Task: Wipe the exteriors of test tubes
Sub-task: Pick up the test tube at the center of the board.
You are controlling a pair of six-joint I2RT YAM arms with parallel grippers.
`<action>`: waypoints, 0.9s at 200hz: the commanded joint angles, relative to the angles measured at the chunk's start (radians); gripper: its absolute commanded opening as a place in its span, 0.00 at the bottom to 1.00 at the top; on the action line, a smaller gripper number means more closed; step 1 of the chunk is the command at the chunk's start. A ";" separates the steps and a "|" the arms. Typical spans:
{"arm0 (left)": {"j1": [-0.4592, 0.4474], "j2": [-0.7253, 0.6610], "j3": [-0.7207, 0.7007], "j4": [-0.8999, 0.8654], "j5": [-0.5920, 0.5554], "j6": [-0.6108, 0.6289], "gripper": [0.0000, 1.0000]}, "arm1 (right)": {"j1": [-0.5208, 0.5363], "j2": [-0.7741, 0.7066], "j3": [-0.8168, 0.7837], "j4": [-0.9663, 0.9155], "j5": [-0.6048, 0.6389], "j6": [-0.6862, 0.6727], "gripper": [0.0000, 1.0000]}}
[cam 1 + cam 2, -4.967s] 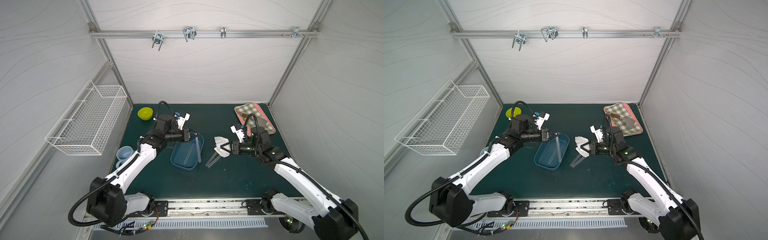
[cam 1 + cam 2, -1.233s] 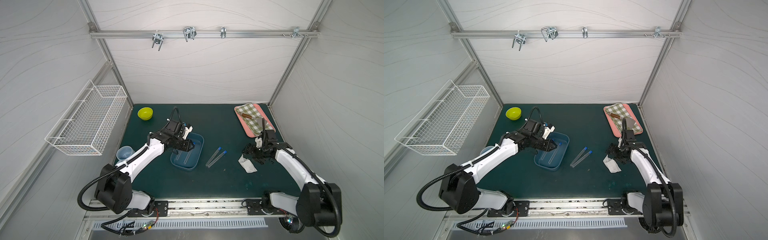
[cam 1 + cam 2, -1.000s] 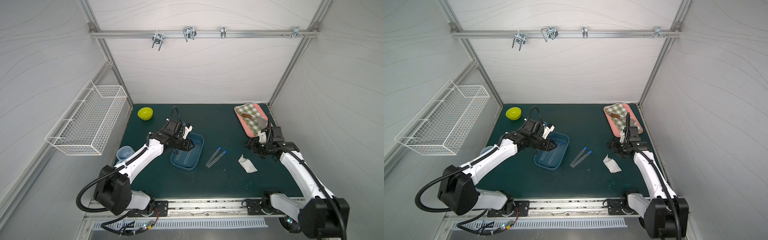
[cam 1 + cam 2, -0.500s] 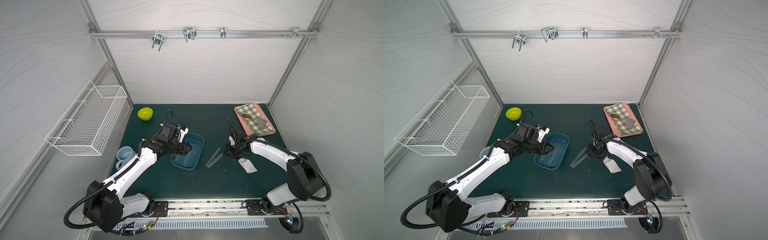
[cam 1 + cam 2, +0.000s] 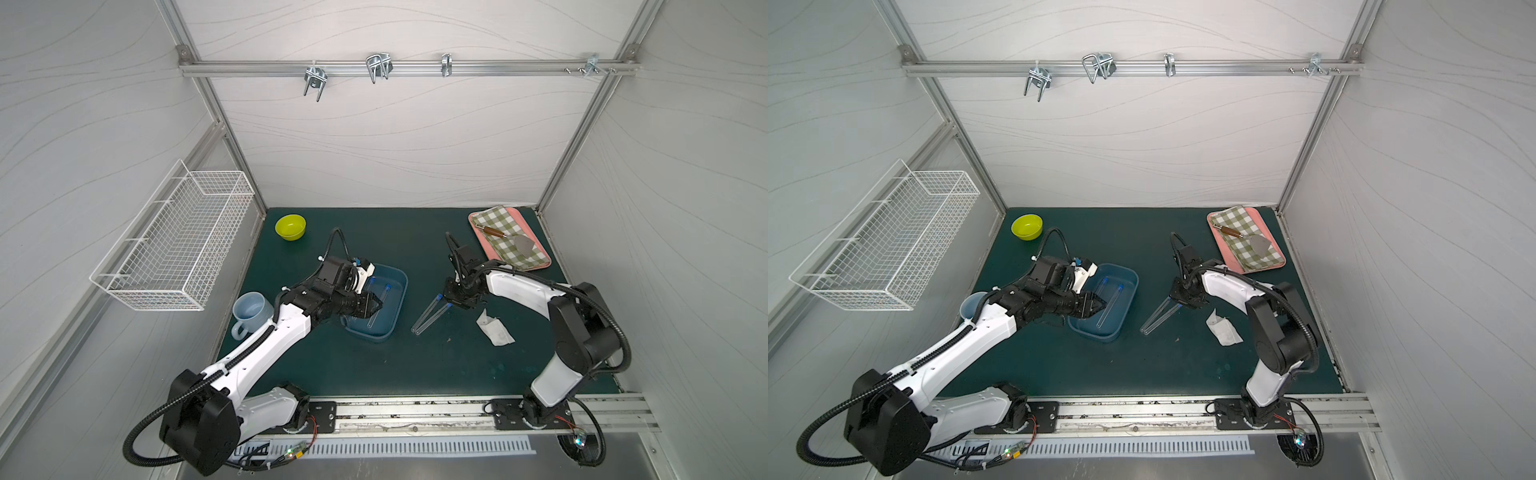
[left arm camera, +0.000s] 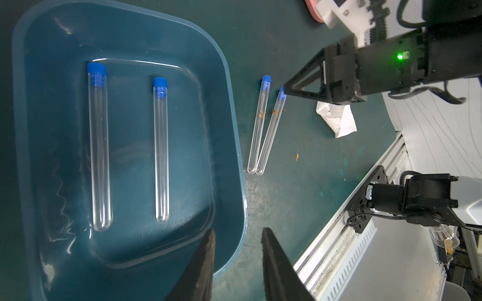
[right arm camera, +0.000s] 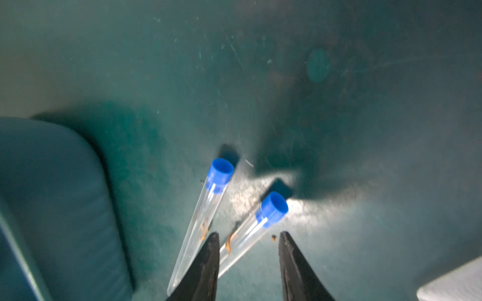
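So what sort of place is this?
Probably an enclosed robot test bench: white panel walls on an aluminium frame, two white robot arms, clear blue-capped test tubes on a dark green mat.

A tub (image 5: 398, 309) sits left of the middle of the surface (image 5: 395, 365), with two tubes (image 5: 380, 302) lying in it. Just right of it, two more tubes (image 5: 428, 316) lie on the surface, with a wipe (image 5: 496, 330) to their right. At the far right, a tray (image 5: 481, 239) carries a cloth (image 5: 505, 222) with a tool (image 5: 492, 231) on it. A bowl (image 5: 290, 226) sits far left, and a mug (image 5: 251, 309) stands left of the tub.
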 commanded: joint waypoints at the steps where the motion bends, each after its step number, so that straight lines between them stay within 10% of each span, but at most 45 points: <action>1: -0.002 -0.019 0.003 0.044 0.027 -0.001 0.33 | 0.005 0.039 0.026 -0.032 0.018 0.029 0.40; 180: -0.002 -0.025 -0.008 0.077 0.090 0.008 0.33 | 0.035 0.201 0.132 -0.140 0.070 0.029 0.25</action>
